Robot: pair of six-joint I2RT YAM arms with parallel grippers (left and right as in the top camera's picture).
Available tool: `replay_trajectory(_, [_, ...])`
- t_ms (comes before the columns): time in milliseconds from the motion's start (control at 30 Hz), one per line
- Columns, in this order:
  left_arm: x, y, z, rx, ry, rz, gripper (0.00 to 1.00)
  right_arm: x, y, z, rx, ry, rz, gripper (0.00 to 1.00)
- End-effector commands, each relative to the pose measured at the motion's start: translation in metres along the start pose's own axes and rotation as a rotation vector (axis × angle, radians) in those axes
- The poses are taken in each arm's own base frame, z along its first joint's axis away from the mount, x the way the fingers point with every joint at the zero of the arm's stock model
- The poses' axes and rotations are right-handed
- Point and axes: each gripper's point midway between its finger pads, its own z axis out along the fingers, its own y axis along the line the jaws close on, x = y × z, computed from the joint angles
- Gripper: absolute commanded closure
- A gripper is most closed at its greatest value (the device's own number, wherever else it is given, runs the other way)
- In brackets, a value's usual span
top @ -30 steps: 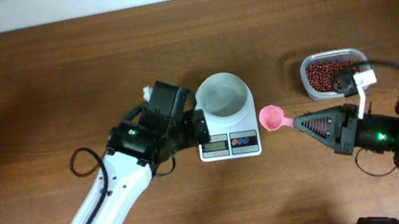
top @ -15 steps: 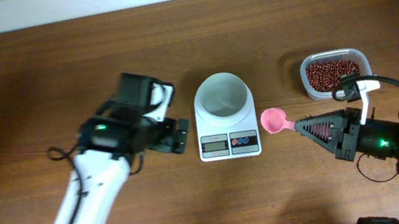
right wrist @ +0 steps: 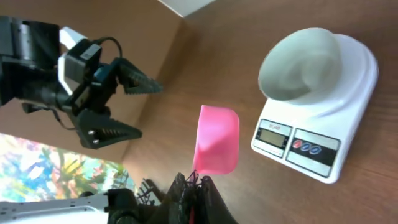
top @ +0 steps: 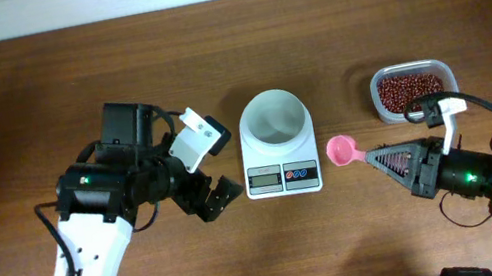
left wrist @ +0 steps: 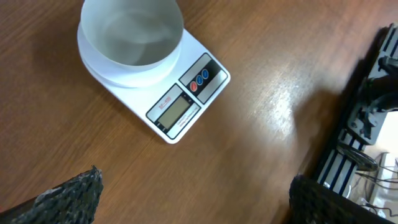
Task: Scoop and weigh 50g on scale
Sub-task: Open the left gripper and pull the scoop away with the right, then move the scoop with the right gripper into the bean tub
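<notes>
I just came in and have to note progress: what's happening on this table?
The right tool, shut, holds an empty pink scoop by its handle between the scale and the tub of beans. The left tool hangs open beside the scale, holding nothing. The bowl on the scale is empty; nothing weighed yet.

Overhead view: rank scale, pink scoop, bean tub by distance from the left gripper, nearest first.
1. Scale, table centre, beside the left gripper.
2. Pink scoop, past the scale, held by the right gripper.
3. Clear tub of beans, farthest, beyond the scoop.
</notes>
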Motion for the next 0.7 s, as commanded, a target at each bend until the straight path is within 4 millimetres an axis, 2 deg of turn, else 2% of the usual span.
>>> replay_trajectory(0, [-0.008,-0.005,-0.005,0.02,-0.034,0.032,0.01,0.002,-0.03,-0.004,0.181,-0.013,0.029,0.96])
replay_trajectory(67, [-0.007,-0.004,-0.005,0.011,-0.03,0.032,0.01,0.002,-0.054,-0.011,0.324,-0.026,0.04,0.96])
replay_trajectory(167, [-0.007,-0.003,-0.005,0.009,-0.029,0.032,0.01,-0.016,-0.068,-0.027,0.484,-0.08,0.002,0.96])
replay_trajectory(300, [-0.007,-0.003,-0.005,0.009,-0.029,0.032,0.01,-0.039,-0.063,-0.043,0.57,-0.145,-0.049,0.96])
replay_trajectory(467, [-0.005,-0.003,-0.005,0.006,-0.019,0.029,0.01,-0.037,-0.063,-0.045,0.582,-0.14,-0.041,0.96])
replay_trajectory(600, [0.002,0.0,0.002,-0.082,0.06,-0.001,0.01,-0.042,-0.063,-0.049,0.607,-0.157,-0.052,0.96])
replay_trajectory(633, [0.002,-0.002,0.005,-0.096,0.071,-0.026,0.01,-0.048,-0.057,-0.051,0.604,-0.172,-0.068,0.96])
replay_trajectory(667, [-0.001,-0.015,0.009,-0.06,0.072,0.002,0.01,-0.053,-0.052,-0.054,0.602,-0.185,-0.082,0.96])
